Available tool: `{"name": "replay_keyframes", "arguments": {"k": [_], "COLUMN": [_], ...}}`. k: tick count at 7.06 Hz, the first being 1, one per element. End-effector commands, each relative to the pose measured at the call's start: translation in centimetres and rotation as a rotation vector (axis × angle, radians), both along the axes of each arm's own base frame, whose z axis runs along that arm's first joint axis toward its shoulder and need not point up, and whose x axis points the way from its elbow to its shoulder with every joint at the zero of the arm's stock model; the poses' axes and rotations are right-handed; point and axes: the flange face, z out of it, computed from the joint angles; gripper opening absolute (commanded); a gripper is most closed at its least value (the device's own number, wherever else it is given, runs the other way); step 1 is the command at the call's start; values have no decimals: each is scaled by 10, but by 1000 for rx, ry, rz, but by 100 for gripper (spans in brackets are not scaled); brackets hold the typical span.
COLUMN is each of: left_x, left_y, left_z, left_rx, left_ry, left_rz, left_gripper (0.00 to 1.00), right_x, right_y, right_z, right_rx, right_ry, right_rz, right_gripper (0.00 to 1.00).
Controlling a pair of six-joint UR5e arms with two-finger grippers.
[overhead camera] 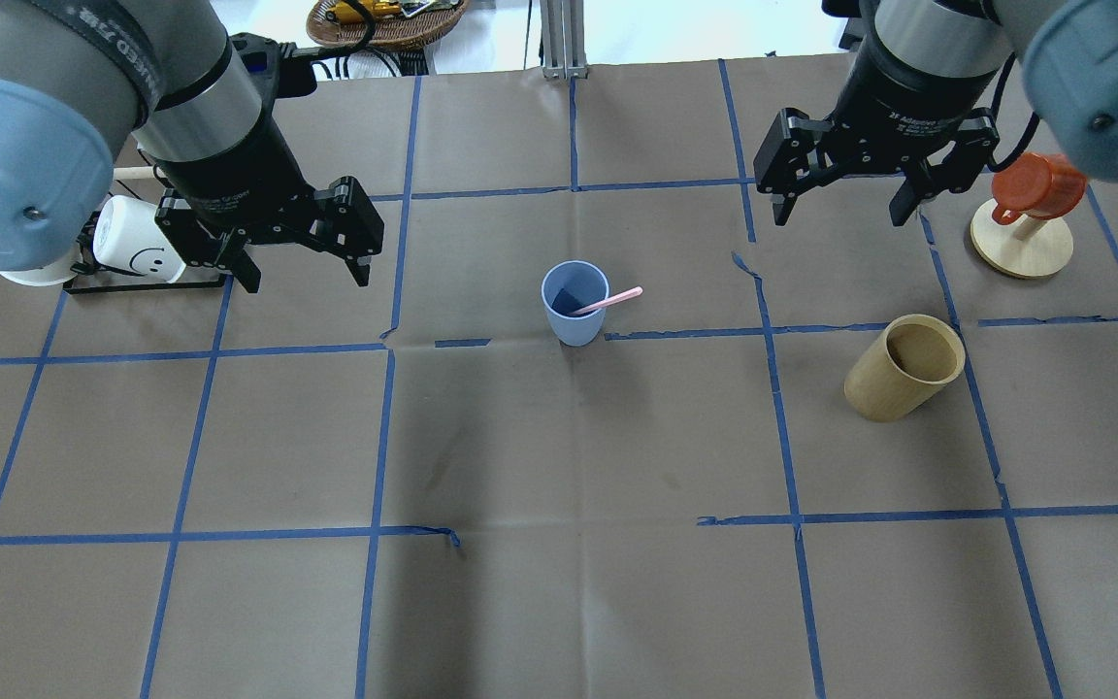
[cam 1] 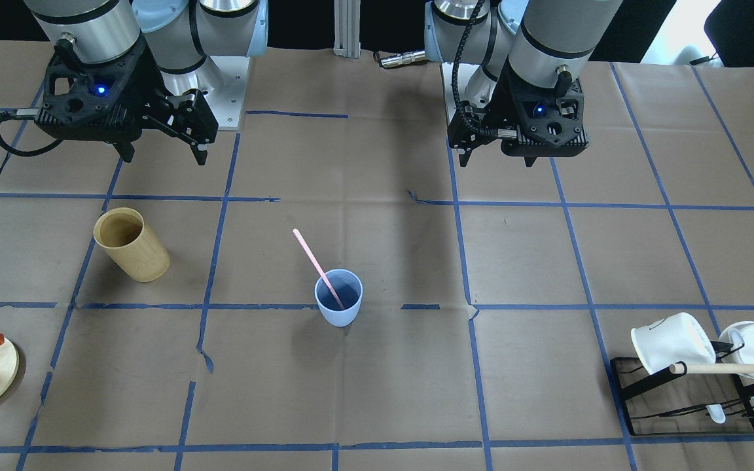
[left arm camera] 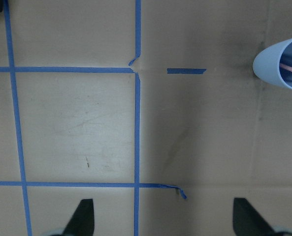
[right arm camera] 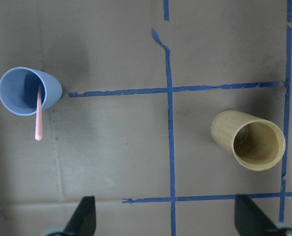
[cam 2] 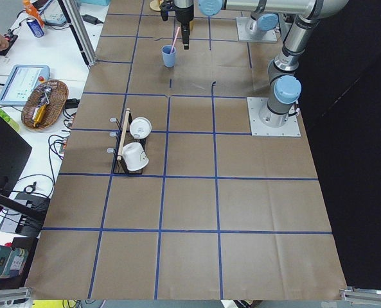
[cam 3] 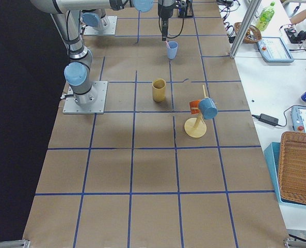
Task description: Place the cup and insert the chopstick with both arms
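- Fingers [overhead camera: 361, 262] of the left gripper [overhead camera: 305, 275] are spread wide with nothing between them. The gripper hangs above the desk [overhead camera: 559, 544], well off to the cup's left.
- On the right gripper [overhead camera: 842, 209] the fingers are likewise parted and empty, and it hovers well apart from the cup on the other side.
- In both wrist views only the dark fingertips show, at the bottom edge.
- The cup [overhead camera: 575, 306] stands upright near the middle of the desk, just beside a blue tape line.
- The left wrist view cuts the cup off at its right edge.
- The chopstick [overhead camera: 612, 299] sits inside the cup, leaning on the rim. Its upper end sticks out toward the robot's right, and its lower end is hidden by the cup wall.
- A wooden cylinder [overhead camera: 904, 367] stands upright on the desk to the cup's right, apart from it.
- White mugs [cam 1: 671, 340] hang on a black rack [cam 1: 678, 418] at the desk's left end. In the overhead view the left arm covers most of them.
- An orange mug [overhead camera: 1035, 184] sits on a round wooden stand [overhead camera: 1022, 250], partly behind the right arm. The front-facing view cuts it off at the frame edge.
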Motion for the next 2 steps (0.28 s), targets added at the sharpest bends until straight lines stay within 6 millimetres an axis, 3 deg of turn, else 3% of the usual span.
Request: {"name": "replay_keyframes", "arguments": {"k": [1,2], "left_x": [1,0], "left_y": [0,0], "left_z": [0,0], "left_rx": [-1,-1], "left_ry": [0,0], "left_rz": [1,0], "left_gripper": [100,100], "right_x": [1,2], "right_y": [2,2], "right_z": [0,-4], "right_rx": [-4,1], "right_ry": [-3,-8], "right_rz": [-3,-42], "right_gripper": [100,100]}}
